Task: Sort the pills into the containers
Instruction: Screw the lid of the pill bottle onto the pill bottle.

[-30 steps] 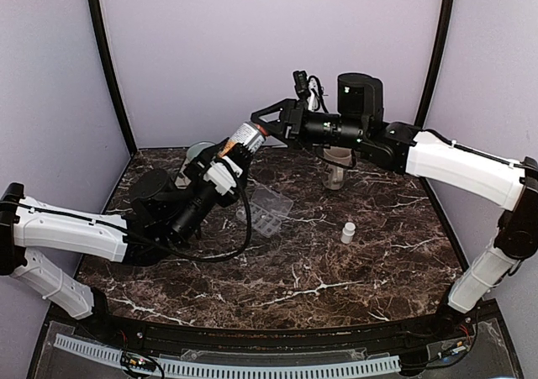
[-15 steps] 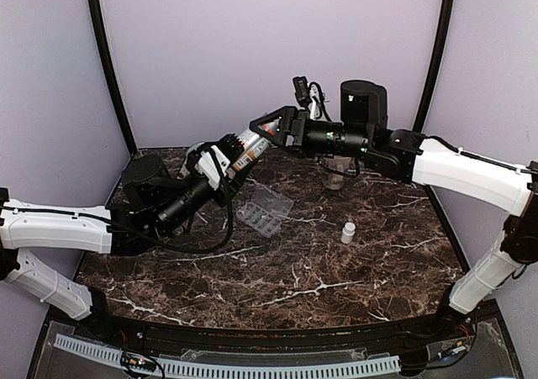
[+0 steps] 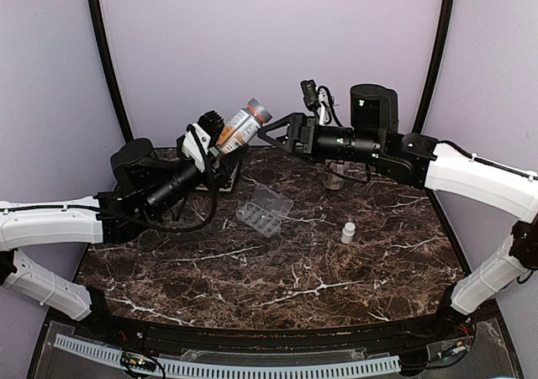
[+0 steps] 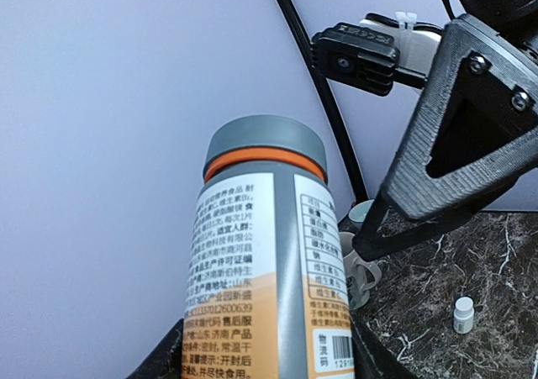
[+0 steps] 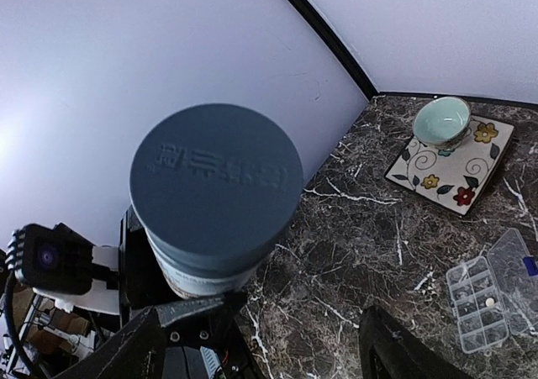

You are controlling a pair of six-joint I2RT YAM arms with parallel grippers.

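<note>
My left gripper (image 3: 220, 146) is shut on an orange-and-white pill bottle (image 3: 240, 127) with a grey cap, held tilted above the back of the table. The bottle fills the left wrist view (image 4: 261, 261). My right gripper (image 3: 267, 132) is open, its jaws spread just right of the cap and apart from it. In the right wrist view the cap (image 5: 217, 186) faces the camera between the two fingers (image 5: 126, 345). The clear pill organizer (image 3: 265, 211) lies open on the table. It also shows in the right wrist view (image 5: 492, 299), with one pale pill (image 5: 489, 300) in a cell.
A small white bottle (image 3: 347, 232) stands right of the organizer. A mug (image 3: 336, 176) stands under the right arm. A flowered square plate (image 5: 450, 156) holding a pale green bowl (image 5: 443, 120) sits at the back left. Walls enclose the dark marble table (image 3: 294, 286).
My left arm has lifted the bottle higher, tilting its cap up toward the right gripper. My right gripper has shifted slightly right and lower, and opened, letting go of the cap.
</note>
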